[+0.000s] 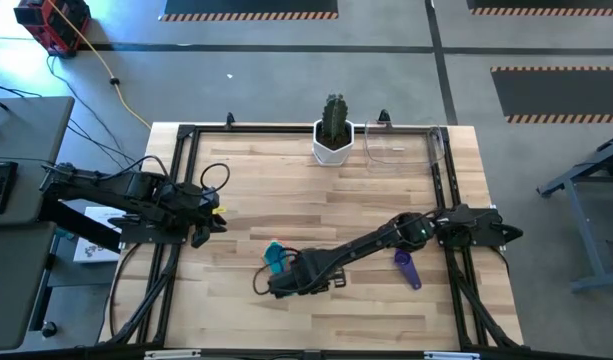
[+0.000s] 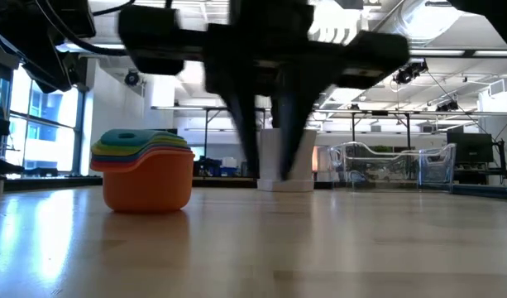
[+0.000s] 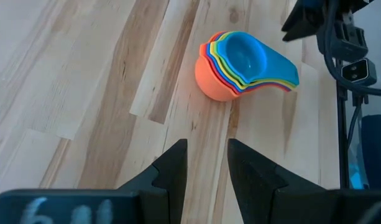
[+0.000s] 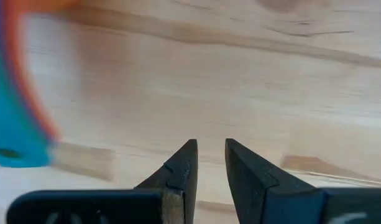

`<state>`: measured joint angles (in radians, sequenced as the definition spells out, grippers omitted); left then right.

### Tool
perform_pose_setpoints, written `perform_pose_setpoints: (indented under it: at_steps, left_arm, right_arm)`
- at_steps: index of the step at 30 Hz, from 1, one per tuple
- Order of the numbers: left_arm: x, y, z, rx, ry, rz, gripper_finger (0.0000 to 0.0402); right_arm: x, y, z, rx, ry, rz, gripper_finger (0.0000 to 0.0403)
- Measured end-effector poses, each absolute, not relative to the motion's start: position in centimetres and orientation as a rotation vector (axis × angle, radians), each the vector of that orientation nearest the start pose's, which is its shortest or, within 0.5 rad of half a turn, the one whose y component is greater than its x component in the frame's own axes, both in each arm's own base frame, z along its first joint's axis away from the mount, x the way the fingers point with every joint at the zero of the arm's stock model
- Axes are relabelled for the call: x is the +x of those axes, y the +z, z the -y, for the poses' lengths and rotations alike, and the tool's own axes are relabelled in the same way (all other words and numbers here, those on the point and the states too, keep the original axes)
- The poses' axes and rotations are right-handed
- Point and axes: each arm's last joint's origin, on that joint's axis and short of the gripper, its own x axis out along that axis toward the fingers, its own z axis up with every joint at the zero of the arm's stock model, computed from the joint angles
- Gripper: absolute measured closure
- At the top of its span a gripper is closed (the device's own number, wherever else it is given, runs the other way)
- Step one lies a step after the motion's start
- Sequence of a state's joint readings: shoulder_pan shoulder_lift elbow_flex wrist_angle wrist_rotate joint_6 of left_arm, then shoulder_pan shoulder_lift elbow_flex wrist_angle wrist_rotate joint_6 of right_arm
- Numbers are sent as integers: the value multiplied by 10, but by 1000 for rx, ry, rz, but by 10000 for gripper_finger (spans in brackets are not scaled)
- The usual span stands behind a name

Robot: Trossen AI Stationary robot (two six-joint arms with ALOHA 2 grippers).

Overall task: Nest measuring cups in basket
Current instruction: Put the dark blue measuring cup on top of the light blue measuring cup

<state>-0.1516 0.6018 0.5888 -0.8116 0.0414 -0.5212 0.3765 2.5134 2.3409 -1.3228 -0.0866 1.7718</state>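
My right pincer (image 1: 274, 283) hangs low over the tabletop (image 1: 316, 190), its fingers (image 4: 181, 171) slightly parted on nothing. Just beside it stands one nested stack of measuring cups (image 3: 240, 65): orange, red, yellow, green, teal, blue, six counted. One purple cup (image 1: 407, 268) lies alone behind me, by my arm. One clear basket (image 1: 404, 148) sits well beyond, next to one cactus pot (image 1: 333, 132). My left pincer (image 1: 208, 224) waits narrowly open, empty.

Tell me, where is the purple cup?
In the high view, the purple cup lies alone on the table's right side, just below the right arm, apart from the stacked cups.
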Motion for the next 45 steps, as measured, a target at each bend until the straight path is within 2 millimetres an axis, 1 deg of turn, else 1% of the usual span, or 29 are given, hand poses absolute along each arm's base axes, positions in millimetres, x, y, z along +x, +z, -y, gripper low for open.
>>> perform_pose_setpoints:
  at_steps: [3, 9, 13, 19, 27, 30, 32, 34, 36, 39, 45]
  left_arm:
    - [112, 239, 18, -444, 37, -851, 298]
    - [112, 239, 18, -439, 48, -845, 298]
    - [113, 239, 18, -434, 62, -835, 298]
    - [114, 240, 18, -435, 59, -819, 298]
    - [114, 240, 18, -435, 58, -817, 298]
    - [114, 241, 18, -437, 59, -816, 298]
    - [115, 241, 18, -438, 56, -809, 298]
    - [116, 242, 18, -440, 52, -794, 298]
    - [117, 244, 18, -443, 46, -773, 298]
    - [119, 245, 18, -444, 40, -754, 298]
    - [121, 247, 18, -440, 52, -716, 298]
  right_arm:
    - [446, 182, -188, 1111, -1040, -1374, 329]
    - [428, 199, -191, 971, -1045, -1456, 329]
    - [423, 207, -189, 903, -997, -1490, 329]
    - [421, 219, -186, 807, -931, -1435, 329]
    - [415, 250, -177, 728, -872, -1317, 329]
    - [411, 264, -174, 689, -859, -1249, 329]
    - [406, 268, -172, 667, -852, -1245, 329]
    - [395, 268, -167, 660, -889, -1261, 329]
    - [378, 267, -163, 662, -941, -1285, 329]
    - [351, 271, -157, 701, -1033, -1280, 329]
    - [302, 282, -148, 741, -1091, -1272, 329]
